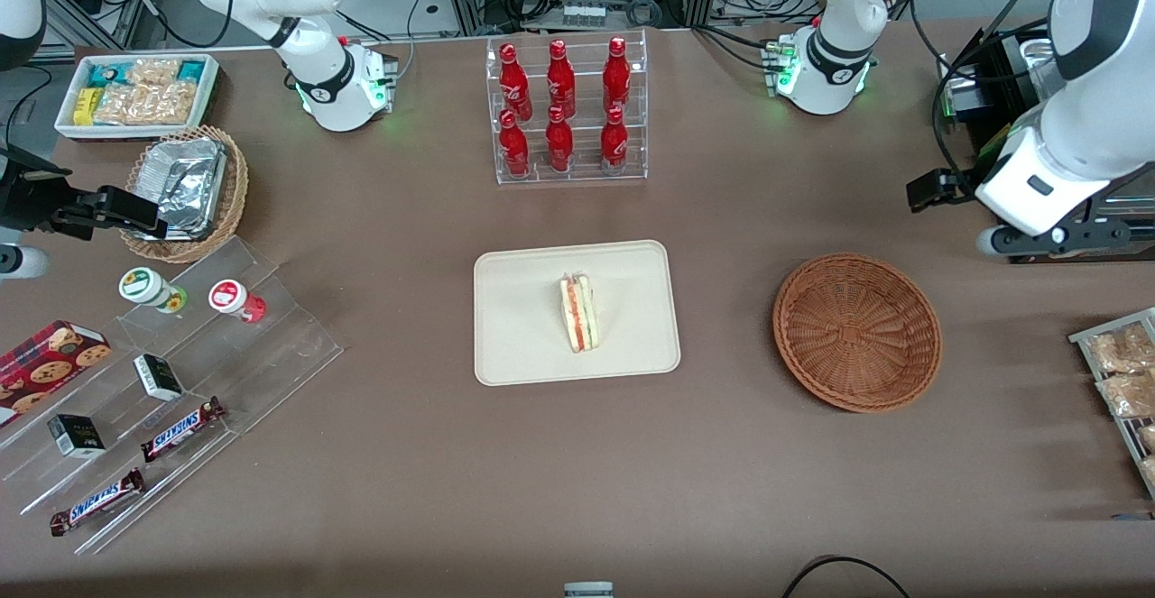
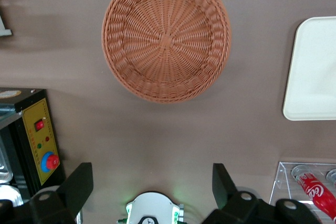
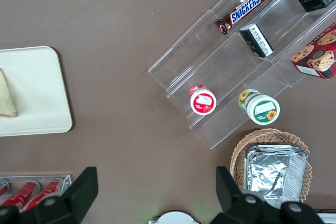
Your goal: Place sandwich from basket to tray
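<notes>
The sandwich (image 1: 577, 312) stands on its edge on the cream tray (image 1: 523, 345), filling layers facing up; a corner of the sandwich (image 3: 6, 100) also shows on the tray (image 3: 37, 103) in the right wrist view. The reddish-brown basket (image 1: 857, 332) sits empty beside the tray, toward the working arm's end. My left gripper (image 1: 937, 189) hangs raised above the table, farther from the front camera than the basket. The left wrist view looks down on the empty basket (image 2: 166, 36) and a tray edge (image 2: 312, 72). There the gripper (image 2: 151, 182) is open, holding nothing.
A clear rack of red bottles (image 1: 566, 111) stands farther back than the tray. A stepped acrylic shelf with snacks (image 1: 180, 372), a tan basket with foil (image 1: 189, 188) and a white bin (image 1: 135, 93) lie toward the parked arm's end. Snack packets (image 1: 1123, 381) lie at the working arm's end.
</notes>
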`<action>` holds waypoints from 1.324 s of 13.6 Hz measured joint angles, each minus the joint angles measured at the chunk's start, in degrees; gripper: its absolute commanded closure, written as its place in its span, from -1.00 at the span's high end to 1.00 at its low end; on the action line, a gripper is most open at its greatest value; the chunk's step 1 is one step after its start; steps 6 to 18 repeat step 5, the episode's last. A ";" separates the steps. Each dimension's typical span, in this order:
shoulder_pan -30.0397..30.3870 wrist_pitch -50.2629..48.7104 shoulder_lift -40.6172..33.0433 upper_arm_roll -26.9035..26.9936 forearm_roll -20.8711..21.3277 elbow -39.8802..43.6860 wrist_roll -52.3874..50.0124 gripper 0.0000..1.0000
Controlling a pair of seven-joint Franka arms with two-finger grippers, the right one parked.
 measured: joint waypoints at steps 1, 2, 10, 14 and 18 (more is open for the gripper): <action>0.38 -0.54 -0.75 0.01 0.04 -0.57 0.00 1.00; 0.84 -1.00 -1.27 0.02 0.04 -0.84 0.10 1.00; 1.99 -2.73 -2.37 0.47 0.09 -0.88 2.52 1.00; 1.99 -2.73 -2.37 0.47 0.09 -0.88 2.52 1.00; 1.99 -2.73 -2.37 0.47 0.09 -0.88 2.52 1.00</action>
